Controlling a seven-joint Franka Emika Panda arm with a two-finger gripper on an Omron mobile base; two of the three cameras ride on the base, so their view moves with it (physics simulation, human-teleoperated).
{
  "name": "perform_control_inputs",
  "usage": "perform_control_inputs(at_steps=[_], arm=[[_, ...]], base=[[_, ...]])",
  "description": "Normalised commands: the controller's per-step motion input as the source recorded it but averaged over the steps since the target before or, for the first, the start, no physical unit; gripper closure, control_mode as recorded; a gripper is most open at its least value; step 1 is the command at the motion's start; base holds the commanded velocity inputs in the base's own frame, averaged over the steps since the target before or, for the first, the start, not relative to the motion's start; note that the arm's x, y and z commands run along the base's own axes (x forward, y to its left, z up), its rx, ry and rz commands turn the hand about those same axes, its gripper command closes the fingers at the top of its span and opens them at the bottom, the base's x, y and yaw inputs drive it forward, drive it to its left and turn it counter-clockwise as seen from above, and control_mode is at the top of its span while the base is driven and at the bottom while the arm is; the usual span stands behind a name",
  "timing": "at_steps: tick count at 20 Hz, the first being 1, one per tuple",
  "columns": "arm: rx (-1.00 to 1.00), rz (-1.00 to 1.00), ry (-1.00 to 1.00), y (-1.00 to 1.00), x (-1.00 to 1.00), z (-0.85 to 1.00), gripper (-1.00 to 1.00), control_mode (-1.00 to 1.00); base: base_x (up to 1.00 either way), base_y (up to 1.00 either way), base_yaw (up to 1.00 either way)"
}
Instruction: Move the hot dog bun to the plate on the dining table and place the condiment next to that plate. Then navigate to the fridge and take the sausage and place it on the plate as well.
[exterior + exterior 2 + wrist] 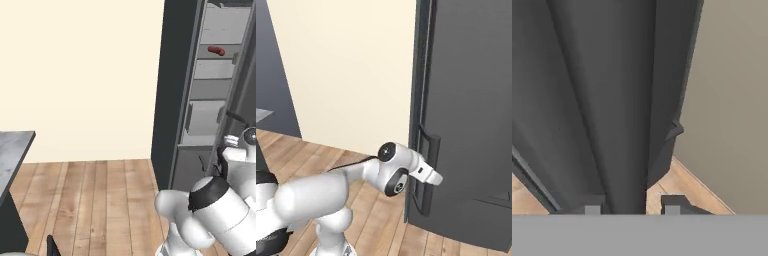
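On fridge shelf: sausage, well above claw straddling door handle.

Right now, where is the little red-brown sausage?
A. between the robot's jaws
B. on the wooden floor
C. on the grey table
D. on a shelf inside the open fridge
D: in the left base view the sausage lies on a pale upper shelf inside the open fridge, high above the floor.
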Motion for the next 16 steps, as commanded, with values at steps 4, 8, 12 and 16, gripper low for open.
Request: perform_control_inputs(at_steps=[4, 8, 12, 16], arm=[[-0.02, 0.0, -0.2, 0.61, -1.0, 0.39, -1.0, -1.0], [-0.11, 0.03, -0.2, 1.0, -0.94, 0.78, -1.0, -1.0], [-0.1, 0.02, -0.13, 0.99, -0.09, 0.95, -1.0, -1.0], [-0.12, -0.06, -0.01, 0.39, 0.97, 0.55, -1.0, -1.0]], base=[[0.0, 0.0, 0.0], [0.0, 0.0, 0.0], [0.0, 0.0, 0.0], [0.0, 0.0, 0.0]])
